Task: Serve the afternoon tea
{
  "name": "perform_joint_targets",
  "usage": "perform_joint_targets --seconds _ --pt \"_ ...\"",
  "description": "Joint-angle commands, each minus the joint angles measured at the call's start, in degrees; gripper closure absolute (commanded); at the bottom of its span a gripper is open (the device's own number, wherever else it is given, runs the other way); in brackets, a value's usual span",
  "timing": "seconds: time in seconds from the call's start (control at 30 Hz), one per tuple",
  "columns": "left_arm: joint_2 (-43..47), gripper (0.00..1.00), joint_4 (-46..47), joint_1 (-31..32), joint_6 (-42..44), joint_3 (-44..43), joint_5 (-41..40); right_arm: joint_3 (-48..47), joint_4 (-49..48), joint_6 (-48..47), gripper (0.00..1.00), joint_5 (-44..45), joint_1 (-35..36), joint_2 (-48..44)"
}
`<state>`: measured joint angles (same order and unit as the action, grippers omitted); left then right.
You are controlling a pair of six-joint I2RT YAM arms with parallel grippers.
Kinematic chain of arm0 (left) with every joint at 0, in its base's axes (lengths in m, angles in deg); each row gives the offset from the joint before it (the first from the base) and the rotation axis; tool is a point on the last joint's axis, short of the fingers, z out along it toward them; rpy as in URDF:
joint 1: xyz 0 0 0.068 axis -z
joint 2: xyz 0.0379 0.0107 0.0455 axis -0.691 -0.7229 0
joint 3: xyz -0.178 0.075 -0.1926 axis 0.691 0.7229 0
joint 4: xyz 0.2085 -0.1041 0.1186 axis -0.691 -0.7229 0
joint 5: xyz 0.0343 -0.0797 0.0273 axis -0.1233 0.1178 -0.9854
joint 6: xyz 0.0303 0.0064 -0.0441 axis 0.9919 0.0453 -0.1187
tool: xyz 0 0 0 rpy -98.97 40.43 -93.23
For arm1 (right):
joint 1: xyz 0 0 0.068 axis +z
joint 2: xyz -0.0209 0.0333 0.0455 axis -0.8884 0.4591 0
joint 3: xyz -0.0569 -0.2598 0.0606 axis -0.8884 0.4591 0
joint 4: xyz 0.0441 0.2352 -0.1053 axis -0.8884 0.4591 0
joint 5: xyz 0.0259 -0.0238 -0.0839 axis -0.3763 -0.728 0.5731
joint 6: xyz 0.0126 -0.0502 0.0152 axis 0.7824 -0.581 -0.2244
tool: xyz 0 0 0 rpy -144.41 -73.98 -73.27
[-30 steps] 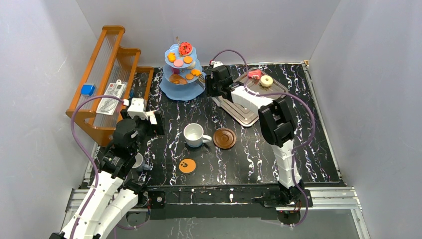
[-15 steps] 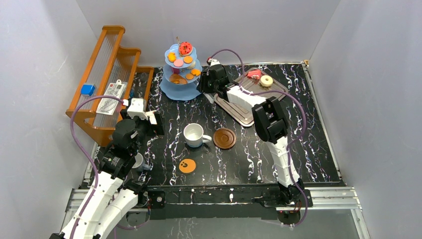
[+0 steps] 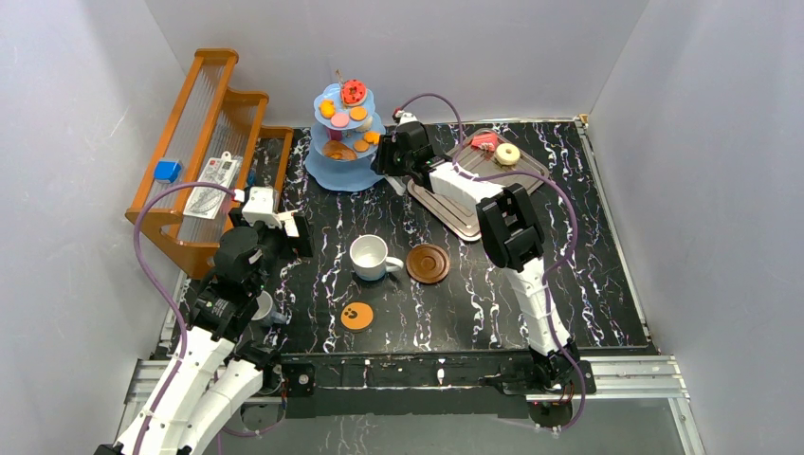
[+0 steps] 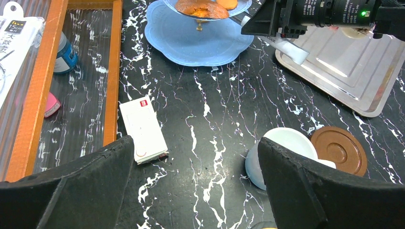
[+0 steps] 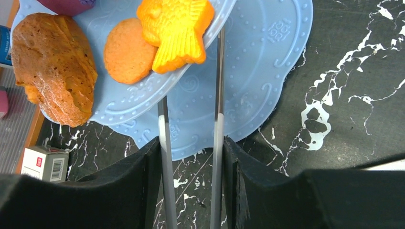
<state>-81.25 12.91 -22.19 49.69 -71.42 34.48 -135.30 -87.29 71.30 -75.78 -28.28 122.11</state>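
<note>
You're working over the black marbled surface (image 3: pixel 607 246), with the orange wooden rack (image 3: pixel 216 55) along its far left edge and the square silver tray (image 3: pixel 462 220) at the far right. Between them at the back stands the light-blue three-tier stand (image 3: pixel 337 175). Your right claw (image 5: pixel 190 102) reaches to the stand's right side. It holds a pair of tongs whose two thin arms are apart, with nothing between them along the length that shows, and their tips are at the rim of the middle tier. Just past those tips, an orange fish-shaped pastry (image 5: pixel 176 31) rests on that tier beside a round orange biscuit (image 5: pixel 129 50) and a brown madeleine (image 5: pixel 52 67). Your left claw (image 4: pixel 195 157) hangs over the near left of the surface, spread wide and holding nothing. The white mug (image 3: pixel 368 256) sits by its right finger, partly hidden behind it in the wrist view. The brown ridged saucer (image 3: pixel 428 263) lies just right of the mug and apart from it. The orange paw-print coaster (image 3: pixel 356 316) lies nearer you. The small grey cup (image 3: pixel 263 308) sits at the near left, half hidden by your left arm. A white donut (image 3: pixel 507 154) and a pink pastry (image 3: pixel 484 141) lie on the tray's far corner, and a red pastry (image 3: pixel 354 92) is on the top tier.
</note>
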Motion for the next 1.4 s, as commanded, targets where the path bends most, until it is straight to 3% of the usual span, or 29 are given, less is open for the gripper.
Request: perform_joint_targets --seconds 0.0,0.83,1.17,1.37 --pt "0.5 0.02 0.5 0.3 0.1 -1.6 -0.5 -1.8 -1.7 -1.8 0.49 1.3 0.0 -4.5" --pt "0.2 0.02 0.5 0.3 0.1 -1.6 -0.1 9.8 23.7 -13.7 0.5 20.9 -1.9 -22.1" --pt "0.3 0.02 0.4 0.3 0.1 -1.7 -0.1 15.3 28.2 -18.0 0.49 28.6 -9.2 -30.5" --pt "0.6 0.02 0.5 0.3 0.0 -1.4 -0.5 17.6 30.5 -16.5 0.48 27.1 -16.3 -32.6"
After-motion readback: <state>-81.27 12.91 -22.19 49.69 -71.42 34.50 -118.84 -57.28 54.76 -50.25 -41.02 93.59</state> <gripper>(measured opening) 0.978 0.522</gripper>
